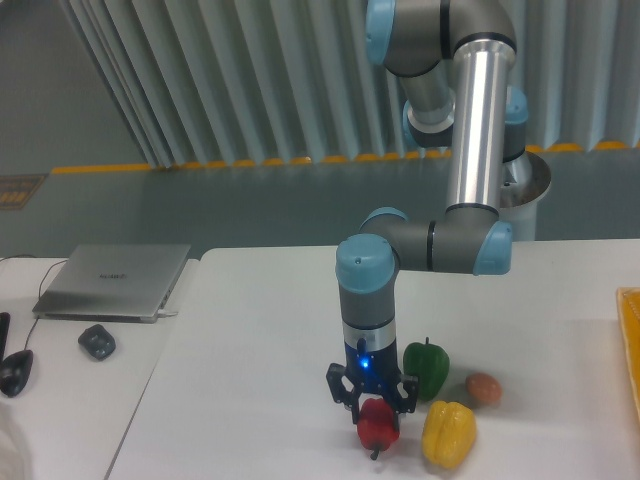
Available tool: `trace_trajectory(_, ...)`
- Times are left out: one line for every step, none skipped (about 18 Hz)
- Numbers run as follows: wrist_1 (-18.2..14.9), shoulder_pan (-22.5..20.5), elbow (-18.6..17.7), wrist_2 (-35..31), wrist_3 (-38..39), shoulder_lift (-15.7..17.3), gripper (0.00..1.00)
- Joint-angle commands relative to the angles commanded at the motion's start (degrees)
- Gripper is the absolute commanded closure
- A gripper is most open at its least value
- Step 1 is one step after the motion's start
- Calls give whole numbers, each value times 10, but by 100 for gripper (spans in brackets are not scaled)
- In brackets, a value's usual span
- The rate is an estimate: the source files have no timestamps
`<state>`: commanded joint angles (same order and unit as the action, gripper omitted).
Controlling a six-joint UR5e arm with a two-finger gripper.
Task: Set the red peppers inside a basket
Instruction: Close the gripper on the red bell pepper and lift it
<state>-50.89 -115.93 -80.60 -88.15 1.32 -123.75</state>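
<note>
The gripper [374, 407] points straight down at the front of the white table [260, 340]. Its jaws are narrowed around the upper body of the red pepper [377, 426], one finger on each side. Whether the pepper is lifted or resting on the table cannot be told. The pepper's long axis is near vertical, dark stem at the bottom. Just beside it to the right is the yellow pepper [448, 433]; behind is the green pepper [427, 367]. The basket [630, 340] rim shows at the right edge.
</note>
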Motion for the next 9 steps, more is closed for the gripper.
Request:
trace_trajectory(0,0,-1,0,0,2,45)
trace_trajectory(0,0,-2,0,0,1,48)
trace_trajectory(-1,0,-3,1,-1,3,52)
trace_trajectory(-1,0,-1,1,-1,4,52)
trace_trajectory(-1,0,1,2,-2,8,52)
trace_trajectory(-1,-1,5,2,-4,12,52)
trace_trajectory(-2,-2,8,2,-14,22,52)
trace_trajectory(-3,-4,8,3,-38,32,52)
trace_trajectory(-5,-7,6,4,-67,45,52)
